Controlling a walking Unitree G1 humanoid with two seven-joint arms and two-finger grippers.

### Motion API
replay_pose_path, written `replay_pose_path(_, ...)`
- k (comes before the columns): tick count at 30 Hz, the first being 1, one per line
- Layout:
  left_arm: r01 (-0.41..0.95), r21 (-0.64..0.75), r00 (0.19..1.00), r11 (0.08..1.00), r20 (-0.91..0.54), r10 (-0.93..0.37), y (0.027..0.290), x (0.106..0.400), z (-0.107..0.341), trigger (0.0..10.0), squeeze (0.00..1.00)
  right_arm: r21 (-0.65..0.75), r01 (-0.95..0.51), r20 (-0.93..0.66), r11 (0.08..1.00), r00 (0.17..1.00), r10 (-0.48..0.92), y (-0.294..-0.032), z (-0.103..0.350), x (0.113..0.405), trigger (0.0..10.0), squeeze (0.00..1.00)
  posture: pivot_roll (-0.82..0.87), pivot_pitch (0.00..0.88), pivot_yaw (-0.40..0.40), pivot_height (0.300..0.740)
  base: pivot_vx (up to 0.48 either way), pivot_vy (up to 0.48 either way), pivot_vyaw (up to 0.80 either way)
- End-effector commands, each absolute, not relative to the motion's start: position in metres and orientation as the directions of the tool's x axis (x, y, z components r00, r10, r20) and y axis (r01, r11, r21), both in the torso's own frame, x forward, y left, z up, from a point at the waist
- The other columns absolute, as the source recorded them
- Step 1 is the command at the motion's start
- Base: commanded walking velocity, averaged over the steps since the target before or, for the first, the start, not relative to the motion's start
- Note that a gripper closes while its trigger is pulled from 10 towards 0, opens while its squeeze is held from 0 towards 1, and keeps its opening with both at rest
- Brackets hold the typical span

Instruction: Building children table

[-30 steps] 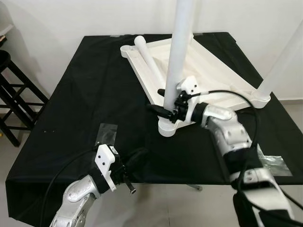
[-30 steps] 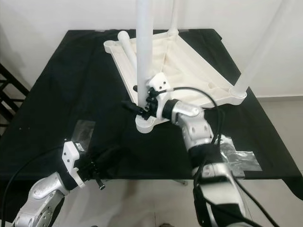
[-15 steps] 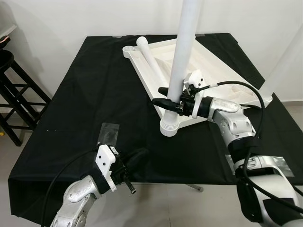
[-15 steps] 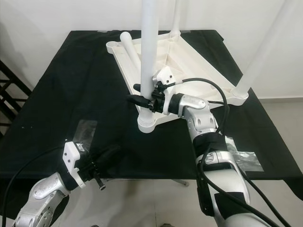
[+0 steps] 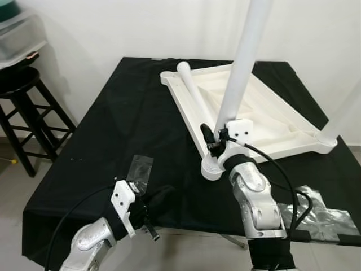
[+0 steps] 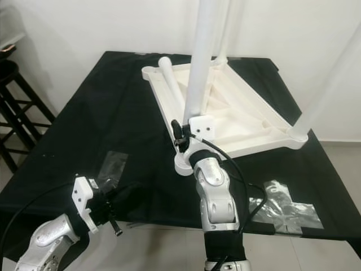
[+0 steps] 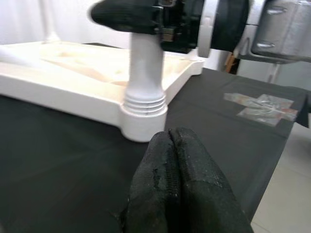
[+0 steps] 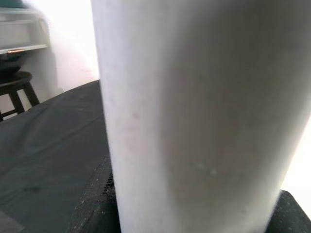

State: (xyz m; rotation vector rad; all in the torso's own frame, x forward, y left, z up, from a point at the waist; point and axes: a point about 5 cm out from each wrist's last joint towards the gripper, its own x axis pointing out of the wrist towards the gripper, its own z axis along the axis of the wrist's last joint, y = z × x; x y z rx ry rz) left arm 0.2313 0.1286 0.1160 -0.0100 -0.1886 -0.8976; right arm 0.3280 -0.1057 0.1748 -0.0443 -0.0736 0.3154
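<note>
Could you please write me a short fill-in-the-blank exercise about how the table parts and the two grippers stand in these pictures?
1. The right gripper is closed around the upright white ____ at the near corner of the upside-down tabletop.
2. The left gripper hovers above the black cloth with its fingers ____.
3. One loose leg lies flat ____ the tabletop frame.
4. A black ____ stands on the floor beside the table, on the robot's left.

Missing words: leg; shut; inside; stool
</note>
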Motion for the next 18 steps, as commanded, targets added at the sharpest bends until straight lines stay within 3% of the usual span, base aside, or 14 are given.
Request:
replay_pose_path(1,0.779,0.069,0.609,0.623,0.156,-0.778,0.13,0.231,0.114,10.0,0.0,-0.021,-0.316,-0.184,0.949,0.934,0.307,-0.111,0.124,0.326,3.9,0.0,0.02,0.127,0.004,0.74,0.0,0.0,0.0)
replay_pose_path(2,0.774,0.069,0.614,0.629,0.158,-0.773,0.13,0.231,0.114,10.0,0.0,-0.028,-0.325,-0.168,0.945,0.934,0.316,-0.11,0.129,0.33,10.0,0.0,0.03,0.128,0.003,0.74,0.0,0.0,0.0)
replay_pose_path(3,0.774,0.069,0.614,0.629,0.158,-0.773,0.13,0.231,0.114,10.0,0.0,-0.028,-0.325,-0.168,0.945,0.934,0.316,-0.11,0.129,0.33,10.0,0.0,0.03,0.128,0.003,0.74,0.0,0.0,0.0)
replay_pose_path(4,0.77,0.069,0.619,0.635,0.16,-0.769,0.13,0.231,0.114,10.0,0.0,-0.02,-0.343,-0.144,0.939,0.93,0.337,-0.11,0.136,0.334,10.0,0.51,0.03,0.126,0.001,0.74,0.0,0.0,0.0)
replay_pose_path(6,0.766,0.069,0.623,0.639,0.162,-0.765,0.13,0.231,0.114,10.0,0.0,-0.008,-0.337,-0.121,0.942,0.935,0.333,-0.108,0.145,0.333,10.0,0.51,0.03,0.126,0.001,0.74,0.0,0.0,0.0)
replay_pose_path(7,0.768,0.07,0.621,0.637,0.162,-0.767,0.129,0.232,0.114,10.0,0.0,0.003,-0.378,-0.093,0.926,0.922,0.377,-0.105,0.155,0.335,10.0,1.0,0.03,0.122,0.0,0.74,0.0,0.0,0.0)
replay_pose_path(10,0.773,0.07,0.615,0.63,0.159,-0.772,0.128,0.232,0.114,10.0,0.0,-0.054,-0.523,-0.048,0.85,0.852,0.521,-0.096,0.174,0.338,10.0,0.94,0.03,0.119,-0.002,0.74,0.0,0.0,0.0)
replay_pose_path(11,0.774,0.071,0.614,0.63,0.159,-0.773,0.127,0.232,0.114,10.0,0.0,-0.062,-0.591,-0.038,0.804,0.807,0.59,-0.092,0.179,0.336,10.0,0.0,0.02,0.118,-0.005,0.74,0.0,0.0,0.0)
replay_pose_path(13,0.774,0.071,0.614,0.63,0.16,-0.773,0.127,0.233,0.114,10.0,0.0,-0.063,-0.634,-0.03,0.771,0.773,0.633,-0.089,0.183,0.335,10.0,0.0,0.02,0.118,-0.005,0.74,0.0,0.0,0.0)
replay_pose_path(17,0.77,0.07,0.618,0.634,0.163,-0.769,0.126,0.234,0.114,10.0,0.0,-0.15,-0.804,-0.033,0.576,0.586,0.81,-0.085,0.195,0.33,10.0,0.0,0.02,0.115,-0.008,0.74,0.0,0.0,0.0)
replay_pose_path(18,0.77,0.07,0.618,0.634,0.163,-0.769,0.126,0.234,0.114,10.0,0.0,-0.15,-0.804,-0.033,0.576,0.586,0.81,-0.085,0.195,0.33,10.0,0.0,0.02,0.115,-0.008,0.74,0.0,0.0,0.0)
